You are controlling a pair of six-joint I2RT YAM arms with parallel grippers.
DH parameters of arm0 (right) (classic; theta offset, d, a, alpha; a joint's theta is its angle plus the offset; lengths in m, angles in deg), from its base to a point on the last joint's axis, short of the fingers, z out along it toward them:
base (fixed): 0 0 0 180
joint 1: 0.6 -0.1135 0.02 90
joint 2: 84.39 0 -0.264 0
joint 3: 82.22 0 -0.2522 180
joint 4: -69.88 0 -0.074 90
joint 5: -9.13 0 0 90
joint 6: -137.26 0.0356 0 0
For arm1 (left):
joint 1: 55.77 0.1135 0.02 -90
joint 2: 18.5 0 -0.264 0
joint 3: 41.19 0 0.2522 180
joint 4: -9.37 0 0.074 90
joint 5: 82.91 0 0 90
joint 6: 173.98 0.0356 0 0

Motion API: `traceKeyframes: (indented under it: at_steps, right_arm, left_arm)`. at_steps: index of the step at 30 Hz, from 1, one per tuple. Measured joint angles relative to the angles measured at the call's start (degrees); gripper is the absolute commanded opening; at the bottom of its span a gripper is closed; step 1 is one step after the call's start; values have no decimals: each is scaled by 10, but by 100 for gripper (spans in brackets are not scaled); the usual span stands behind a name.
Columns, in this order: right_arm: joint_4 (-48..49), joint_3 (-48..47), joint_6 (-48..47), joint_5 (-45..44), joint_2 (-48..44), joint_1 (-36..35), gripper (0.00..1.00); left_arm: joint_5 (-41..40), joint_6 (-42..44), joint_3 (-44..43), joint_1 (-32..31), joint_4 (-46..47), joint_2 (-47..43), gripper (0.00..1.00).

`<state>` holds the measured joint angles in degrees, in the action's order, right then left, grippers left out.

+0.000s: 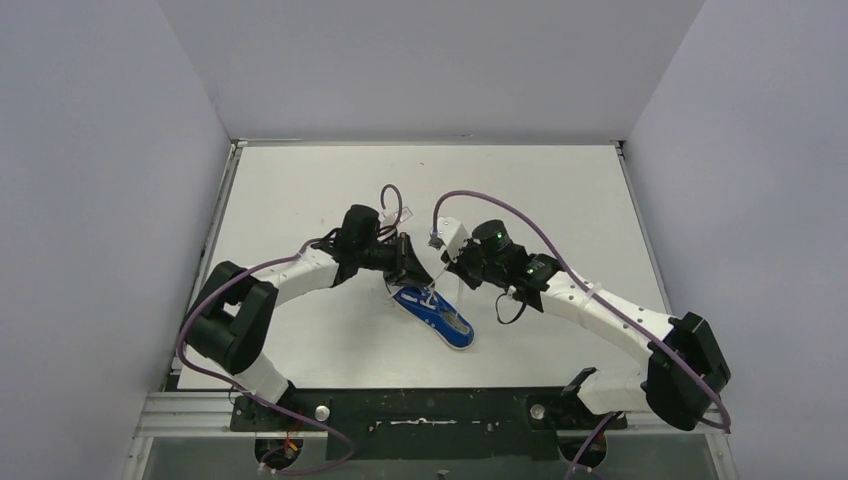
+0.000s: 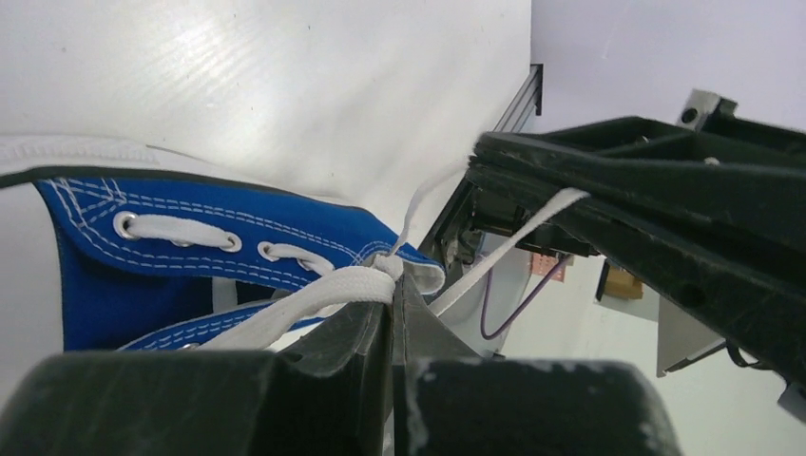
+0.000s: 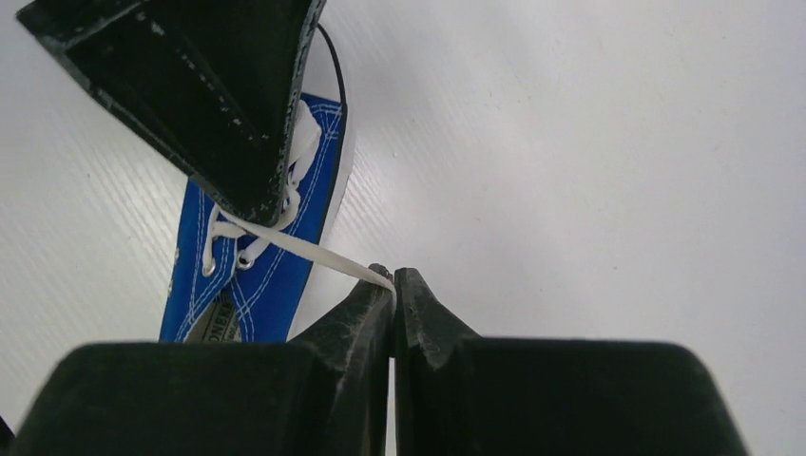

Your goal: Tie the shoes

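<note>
Top external view: blue sneaker [image 1: 436, 318] on table [image 1: 300, 190], centre, between both arms. Wrist views: left pincer [image 2: 393, 288] clamped on white lace [image 2: 314, 298] near the eyelets; right pincer [image 3: 393, 279] clamped on second lace end [image 3: 309, 250]. Advice: draw apart evenly and gently, lest the sneaker drag.

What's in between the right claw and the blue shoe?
A white lace, stretched from the shoe to the shut right gripper; the right wrist view shows it.

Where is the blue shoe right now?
In the top view the shoe lies near the middle of the table, at the tips of the left gripper and right gripper, each shut on a lace.
</note>
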<state>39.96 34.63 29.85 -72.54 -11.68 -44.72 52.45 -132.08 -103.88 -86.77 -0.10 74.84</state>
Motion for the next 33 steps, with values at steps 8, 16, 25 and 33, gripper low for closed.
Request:
traceKeyframes:
  at_steps: [8, 16, 25, 33]
  right_arm:
    - [14, -38, 51, 103, 56, 57, 5]
    - [-99, -132, 16, 81, 55, 50, 9]
    - [-59, -134, -39, 67, 79, 53, 3]
    - [30, -133, -46, 141, 166, 83, 2]
  left_arm:
    - [1, 38, -16, 14, -13, 8, 0]
    - [5, 43, -38, 16, -7, 25, 0]
    - [-2, 71, -38, 24, -52, 32, 28]
    - [-54, 129, -34, 49, -174, -24, 62]
